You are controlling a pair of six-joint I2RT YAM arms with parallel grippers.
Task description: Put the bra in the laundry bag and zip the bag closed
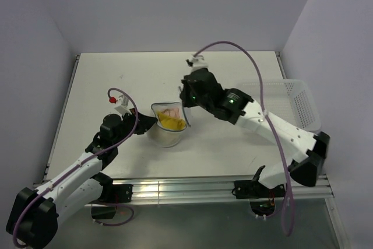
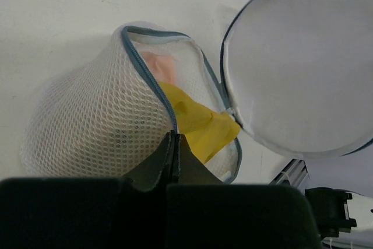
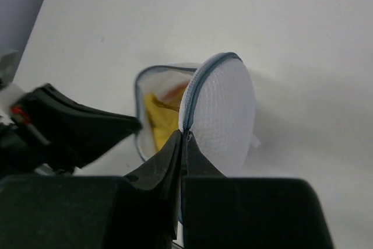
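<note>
The left gripper [image 2: 176, 143] has its jaws pinched together on the rim of the bag [image 2: 87, 121], at the zip edge of the mouth. The right gripper [image 3: 183, 139] is clamped on the rim of the lid [image 3: 224, 109], holding that flap upright beside the open mouth. The bra [image 2: 198, 123], yellow and pink, lies inside the bag with one fold poking over the rim. Bag and bra look light, soft and limp. The mesh would likely sag, so the stiffer zip rim is the best hold. I cannot make out the zip pull, and the fingers cover the seam where the lid joins the bag. A basket [image 1: 294, 100] sits well to the bag's right, partly hidden by the right arm.
</note>
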